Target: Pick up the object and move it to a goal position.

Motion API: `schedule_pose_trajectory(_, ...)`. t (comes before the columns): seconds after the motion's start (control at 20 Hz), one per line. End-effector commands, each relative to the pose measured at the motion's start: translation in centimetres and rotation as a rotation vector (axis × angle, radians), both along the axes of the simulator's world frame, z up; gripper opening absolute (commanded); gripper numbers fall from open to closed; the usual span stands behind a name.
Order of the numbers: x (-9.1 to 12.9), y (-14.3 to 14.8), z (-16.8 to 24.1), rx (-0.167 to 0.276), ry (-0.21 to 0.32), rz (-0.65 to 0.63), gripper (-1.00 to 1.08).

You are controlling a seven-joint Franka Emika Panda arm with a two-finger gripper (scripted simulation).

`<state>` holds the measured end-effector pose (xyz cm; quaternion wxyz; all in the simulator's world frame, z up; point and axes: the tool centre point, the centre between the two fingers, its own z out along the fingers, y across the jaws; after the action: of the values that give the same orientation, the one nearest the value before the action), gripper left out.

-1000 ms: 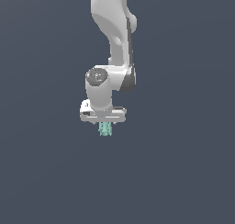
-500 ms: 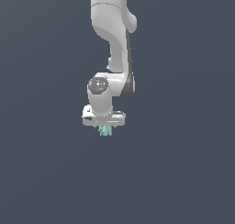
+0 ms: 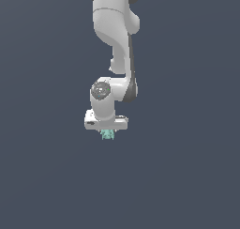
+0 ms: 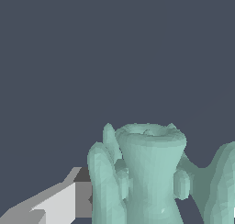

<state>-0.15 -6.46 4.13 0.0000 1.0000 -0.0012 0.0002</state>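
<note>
White gripper clenched on the small mint-green lumpy ridged object — transport step, I'd judge. Next: carry to goal — no marker visible — holding grip.

Pale teal object, lumpy and ridged (flared rim at its far end), fills the foreground; one grey-white finger touches its side.

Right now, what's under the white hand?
The mint-green ridged object pokes out below the hand. Its upper part and the fingers are covered; beneath it only plain grey shows.
</note>
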Motion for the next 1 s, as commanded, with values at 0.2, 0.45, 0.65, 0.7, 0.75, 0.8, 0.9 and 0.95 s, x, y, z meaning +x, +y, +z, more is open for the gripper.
schedule_pose_trajectory(0.2, 0.0, 0.0, -0.1, 0.0, 0.001, 0.0, -1.0)
schedule_pose_trajectory(0.45, -0.1, 0.2, 0.3, 0.0, -0.001, 0.001, -1.0)
schedule_pose_trajectory(0.65, -0.5, 0.5, 1.3, 0.0, -0.001, 0.001, -1.0)
schedule_pose_trajectory(0.7, -0.6, 0.6, 1.7, 0.0, -0.001, 0.001, -1.0)
schedule_pose_trajectory(0.75, -0.8, 0.7, 2.1, 0.0, -0.001, 0.001, -1.0)
schedule_pose_trajectory(0.8, -1.0, 0.9, 2.5, 0.0, -0.001, 0.001, -1.0)
schedule_pose_trajectory(0.9, -1.4, 1.2, 3.5, 0.0, -0.001, 0.001, -1.0)
schedule_pose_trajectory(0.95, -1.6, 1.4, 4.1, 0.0, -0.001, 0.001, -1.0)
